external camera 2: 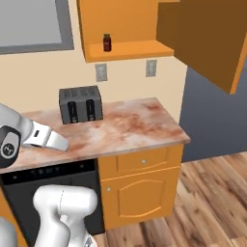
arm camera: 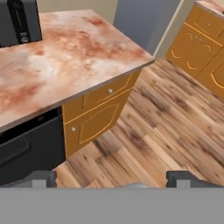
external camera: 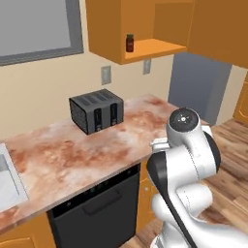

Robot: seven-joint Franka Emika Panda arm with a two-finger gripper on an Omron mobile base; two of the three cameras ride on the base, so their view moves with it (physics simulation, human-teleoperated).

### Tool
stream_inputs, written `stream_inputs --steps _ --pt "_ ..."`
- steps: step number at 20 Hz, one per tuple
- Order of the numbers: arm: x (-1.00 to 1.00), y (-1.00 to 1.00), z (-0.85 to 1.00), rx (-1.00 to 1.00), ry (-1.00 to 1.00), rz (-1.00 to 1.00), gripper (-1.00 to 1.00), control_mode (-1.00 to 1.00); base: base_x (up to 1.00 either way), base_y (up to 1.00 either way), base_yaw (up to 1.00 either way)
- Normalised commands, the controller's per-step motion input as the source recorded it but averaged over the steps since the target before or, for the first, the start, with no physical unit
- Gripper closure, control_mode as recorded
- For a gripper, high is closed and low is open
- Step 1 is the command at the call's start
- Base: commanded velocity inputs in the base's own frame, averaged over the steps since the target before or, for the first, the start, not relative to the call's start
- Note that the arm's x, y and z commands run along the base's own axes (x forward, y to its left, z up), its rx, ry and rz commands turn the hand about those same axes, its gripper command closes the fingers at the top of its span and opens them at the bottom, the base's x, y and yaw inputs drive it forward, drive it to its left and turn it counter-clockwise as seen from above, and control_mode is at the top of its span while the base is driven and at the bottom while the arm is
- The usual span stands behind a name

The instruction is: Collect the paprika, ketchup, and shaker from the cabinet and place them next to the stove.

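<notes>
white arm segments [external camera: 186,160] fill the near corner of the left base view, bent low in front of the counter. in the hand view the gripper [arm camera: 116,178] looks down past the counter edge at the wood floor [arm camera: 175,127], its two dark fingertips [arm camera: 41,178] standing far apart at either side of the bottom with nothing between them

going left to right in the left base view: a pale sink edge [external camera: 9,179] at the far left of the marbled reddish counter [external camera: 72,155], a grey-framed window [external camera: 38,29] on the wall above it, then a black toaster [external camera: 96,110] sitting on the counter toward the wall, with a black dishwasher front [external camera: 97,208] below the counter edge. above and just right of the toaster hangs the open orange cabinet [external camera: 145,51], and on its shelf stands one small dark-red jar with a green lid, the paprika [external camera: 130,42], upright near the left end of the shelf. two wall outlets [external camera: 105,75] sit under the cabinet. a plain blue-grey wall lies beyond the right end of the counter

the right base view shows the same jar on the shelf, the cabinet door [external camera 2: 202,43] swung open to the right, and orange drawers [external camera 2: 140,161] beneath the counter's right end
</notes>
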Motion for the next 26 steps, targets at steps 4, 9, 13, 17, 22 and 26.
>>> stream_inputs --steps 4,9,13,17,22,26 --pt "0.00 0.00 0.00 0.00 0.00 0.00 -1.00 1.00 0.58 -0.63 0.00" --pt "0.00 0.00 0.00 0.00 0.00 0.00 -1.00 1.00 0.59 -0.26 0.10" --pt "0.00 0.00 0.00 0.00 0.00 0.00 -1.00 1.00 0.46 -0.17 0.19" --pt "0.00 0.00 0.00 0.00 0.00 0.00 -1.00 1.00 0.48 -0.23 0.24" --pt "0.00 0.00 0.00 0.00 0.00 0.00 -1.00 1.00 0.56 -0.42 0.23" --pt "0.00 0.00 0.00 0.00 0.00 0.00 -1.00 1.00 0.65 -0.37 0.24"
